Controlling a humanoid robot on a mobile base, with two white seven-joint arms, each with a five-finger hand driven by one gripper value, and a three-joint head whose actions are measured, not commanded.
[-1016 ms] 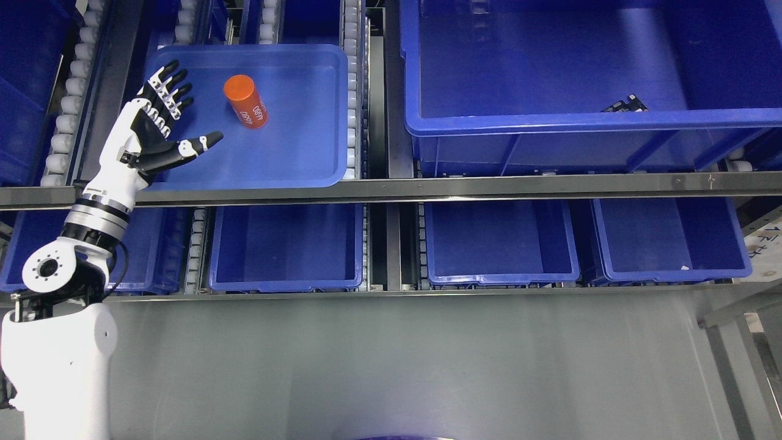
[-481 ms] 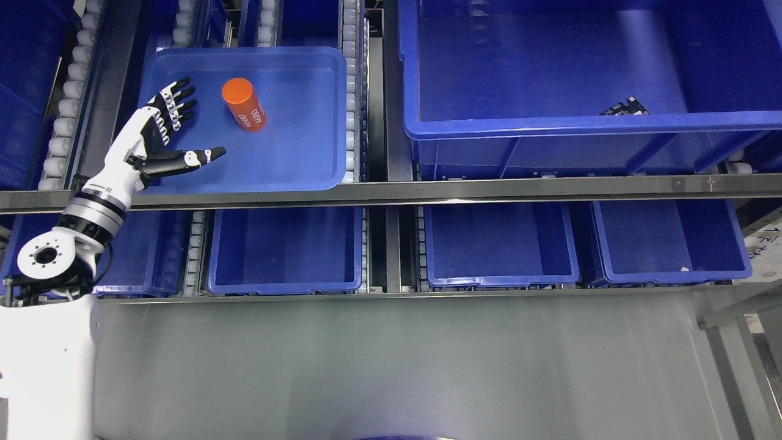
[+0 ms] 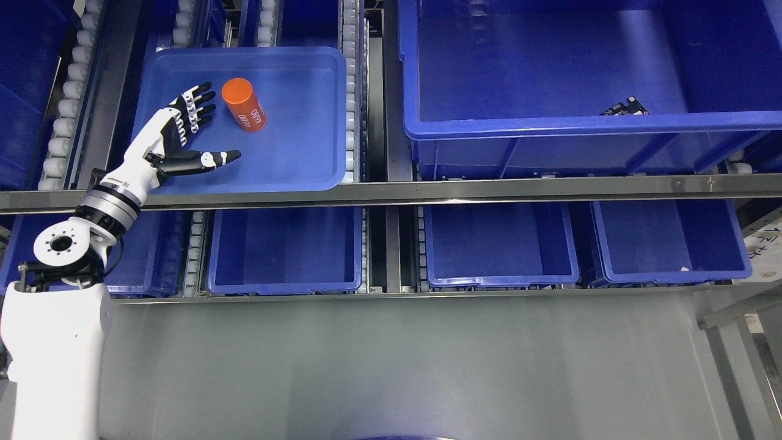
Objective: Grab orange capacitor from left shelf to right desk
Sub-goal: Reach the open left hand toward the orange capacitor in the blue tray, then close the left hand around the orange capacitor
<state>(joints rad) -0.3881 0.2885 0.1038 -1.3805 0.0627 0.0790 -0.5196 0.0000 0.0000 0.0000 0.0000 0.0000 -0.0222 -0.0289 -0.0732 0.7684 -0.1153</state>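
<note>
An orange capacitor [image 3: 244, 111], a short cylinder with white print on its side, stands upright in a shallow blue tray [image 3: 305, 153] on the upper left shelf. My left hand [image 3: 198, 131] is open above the tray, its fingers spread just left of the capacitor and its thumb stretched out below it. The fingertips [image 3: 206, 101] are close to the capacitor but not touching it. The hand holds nothing. The right arm is out of view.
A large blue bin [image 3: 586, 125] sits on the upper right shelf with a small dark part [image 3: 624, 107] inside. A metal shelf rail [image 3: 427, 188] crosses the front. Several blue bins [image 3: 284, 284] stand on the lower shelf. Roller tracks [image 3: 351, 91] flank the tray.
My left hand has moved right across the tray toward the capacitor, staying open. The capacitor has not moved in the tray. The camera shifted slightly after the first frame.
</note>
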